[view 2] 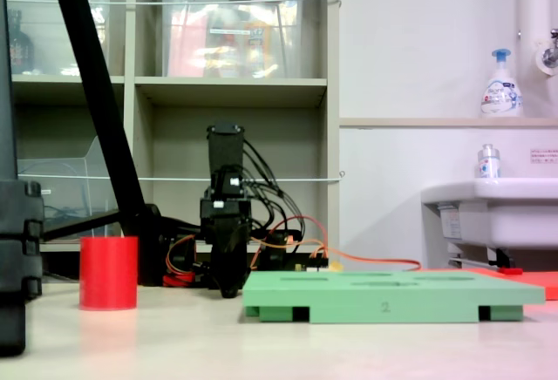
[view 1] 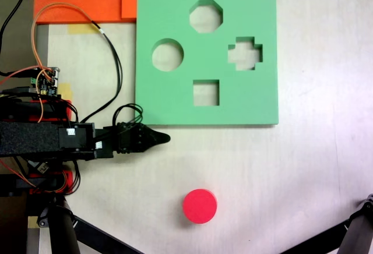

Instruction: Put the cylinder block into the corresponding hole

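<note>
While the red cylinder [view 1: 200, 206] stands upright and free on the table [view 1: 303, 166], well apart from the green board [view 1: 175, 99], the task has not been started. The arm lies low at nine o'clock in the first exterior view, its gripper [view 1: 158, 138] pointing toward three o'clock beside the board's lower left corner, jaws closed on nothing. The round hole [view 1: 168, 55] sits empty at the board's nine o'clock side, with the cylinder toward six o'clock, so I judge the arm parked clear of both.
</note>
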